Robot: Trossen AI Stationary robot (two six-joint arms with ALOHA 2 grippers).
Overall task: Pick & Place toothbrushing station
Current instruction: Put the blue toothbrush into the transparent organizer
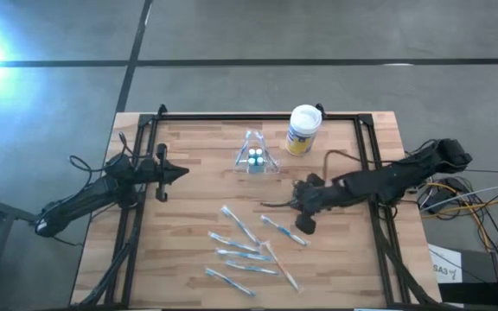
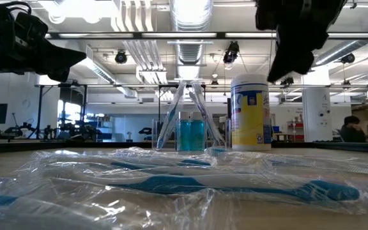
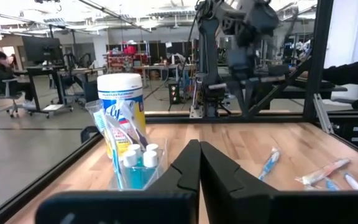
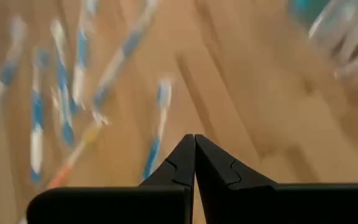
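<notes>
1. Right gripper (image 1: 303,226) hangs over the middle of the table (image 1: 188,250), fingers pressed fully together and holding nothing; its wrist view looks down on bare wood and scattered wrapped toothbrushes (image 1: 240,226).
2. Left gripper (image 1: 182,172) sits at the table's left side, its tip directed toward the centre; its fingers (image 3: 188,168) meet with no gap and carry nothing.
3. Toothbrushing station (image 1: 256,155), a small clear holder with blue contents, stands upright on the far half of the table, untouched by either arm.
4. Relative to the right gripper, the station lies farther back and toward the left arm, well apart.
5. Relative to the left gripper, the station lies ahead of the closed tip and slightly to the far side, near but not touching.
6. White-lidded, yellow-labelled canister (image 1: 303,130) stands just beside the station, toward the right arm's side.
7. Wrapped toothbrushes lie loose across the near half of the table.
</notes>
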